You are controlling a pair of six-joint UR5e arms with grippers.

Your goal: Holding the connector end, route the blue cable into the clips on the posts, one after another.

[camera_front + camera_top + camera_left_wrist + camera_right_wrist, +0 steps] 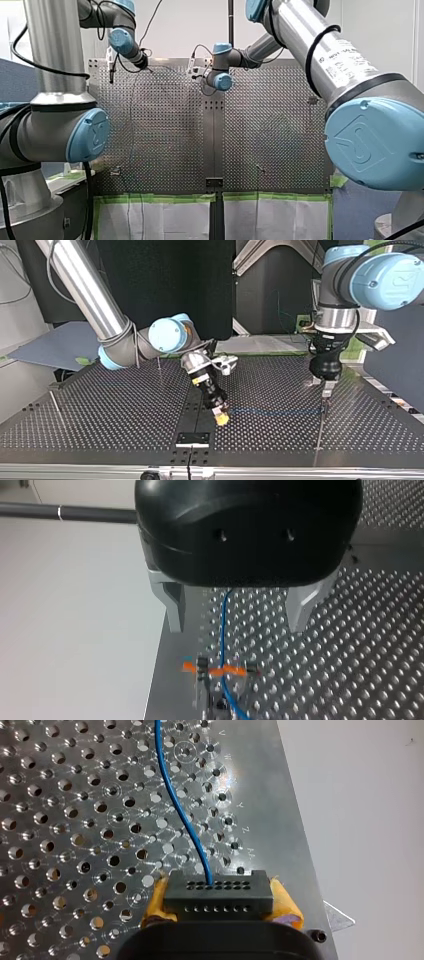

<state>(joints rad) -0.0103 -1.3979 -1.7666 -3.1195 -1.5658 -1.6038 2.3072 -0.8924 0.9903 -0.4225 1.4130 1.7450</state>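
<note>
White wall (185, 30) beyond perforated table (165, 130); green-taped paper sheets (170, 220) along near edge; dark panels (165, 275) opposite.

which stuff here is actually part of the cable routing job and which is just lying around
Job: thin blue cable; black rectangular connector, gripped by my right tool; orange-taped clip ahead of my open left tool; slim metal post.
Lying about: green tape strips; white paper sheets; grey flat board.

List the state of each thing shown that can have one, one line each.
blue cable: attached to connector, curved
connector: gripped on both sides
right hand: shut on connector
left hand: open, straddling blue cable, not touching it
clip: blue cable crosses it; seated or not, cannot tell
</note>
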